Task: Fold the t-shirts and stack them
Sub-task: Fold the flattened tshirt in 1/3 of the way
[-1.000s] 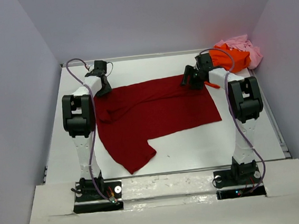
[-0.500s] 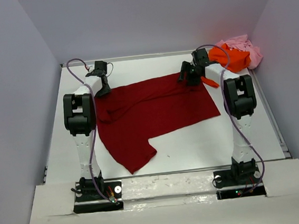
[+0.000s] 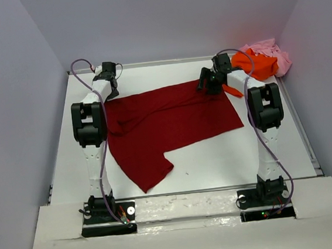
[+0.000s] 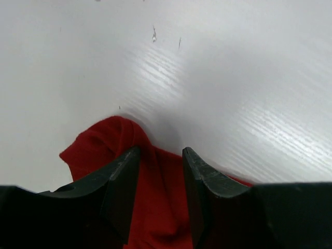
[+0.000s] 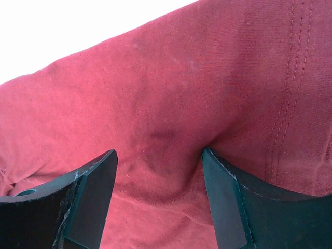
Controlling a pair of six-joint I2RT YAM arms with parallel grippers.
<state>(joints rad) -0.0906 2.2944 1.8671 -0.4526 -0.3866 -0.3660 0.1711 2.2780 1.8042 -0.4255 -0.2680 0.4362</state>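
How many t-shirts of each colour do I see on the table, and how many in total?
dark red t-shirt: 1
orange t-shirt: 1
pale pink t-shirt: 1
Total: 3

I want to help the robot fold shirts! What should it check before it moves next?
1. Red shirt lying flat: not ok. It is wrinkled on its left side, and one part sticks out toward the near edge.
2. Left gripper at the shirt's corner: ok. It straddles the red corner.
3. Left gripper pinching cloth: not ok. Its fingers are still apart.
4. Right gripper ready: ok. It is open wide over the shirt's far edge.
5. Orange shirt and pink shirt clear of the red one: cannot tell. The right arm hides the gap.
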